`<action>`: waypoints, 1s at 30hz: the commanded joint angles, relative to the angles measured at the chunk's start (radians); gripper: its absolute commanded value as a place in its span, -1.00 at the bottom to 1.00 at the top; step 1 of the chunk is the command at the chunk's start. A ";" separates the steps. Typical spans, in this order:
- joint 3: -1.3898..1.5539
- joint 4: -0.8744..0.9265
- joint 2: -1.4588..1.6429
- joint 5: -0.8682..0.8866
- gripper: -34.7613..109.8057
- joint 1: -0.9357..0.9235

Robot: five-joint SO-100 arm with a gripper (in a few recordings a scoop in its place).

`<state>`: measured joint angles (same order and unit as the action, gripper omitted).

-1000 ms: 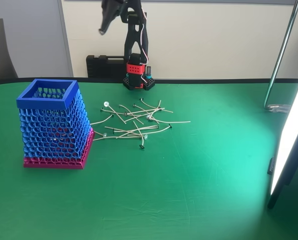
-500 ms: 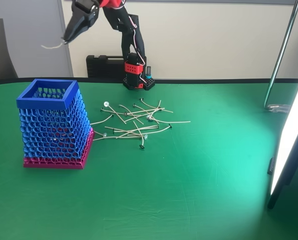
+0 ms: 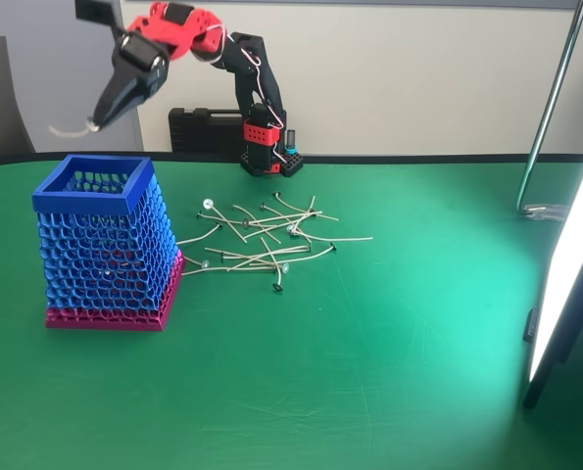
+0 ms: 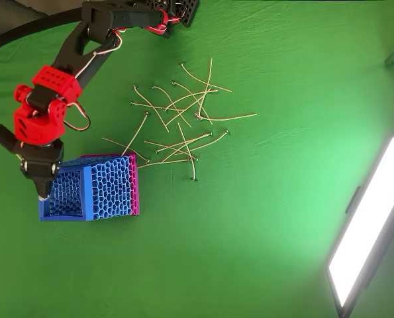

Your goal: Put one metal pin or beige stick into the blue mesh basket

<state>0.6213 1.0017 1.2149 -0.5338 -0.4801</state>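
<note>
Standing nearest the fixed camera, the blue basket point(image 3: 103, 245) sat upright on the green table point(image 3: 369, 372), its square rim open to the top and its pink base flat on the cloth. Just to its right in that view lay the loose heap of spare sticks point(image 3: 267, 240), spread flat and crossing one another, a few of them reaching the basket's base. Farther back and higher, the gripper point(image 3: 97, 119) hung in the air above the rim's rear edge, fingers pointing down and a little leftward, pinched together on one beige stick point(image 3: 68, 128). That stick jutted out sideways from the fingertips toward the left of the fixed view, its long axis lying close to level rather than hanging down, with a slight curl at the free end. From overhead the gripper point(image 4: 43, 192) sat over the basket's left edge, tips at the rim or just inside it; the stick itself was too thin to make out there. The coming release would seem to turn on that sideways lie: the opening was below and slightly right of the stick's free end, so the stick probably needed carrying a little further over the mouth, or it might catch on the rim and fall outside. Behind everything, the arm's base point(image 3: 269, 147) stood at the table's far edge.
</note>
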 commanded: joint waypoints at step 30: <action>-0.025 -0.031 0.040 0.012 -0.16 -0.006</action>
<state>0.6366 0.9787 1.2164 -0.5231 -0.4755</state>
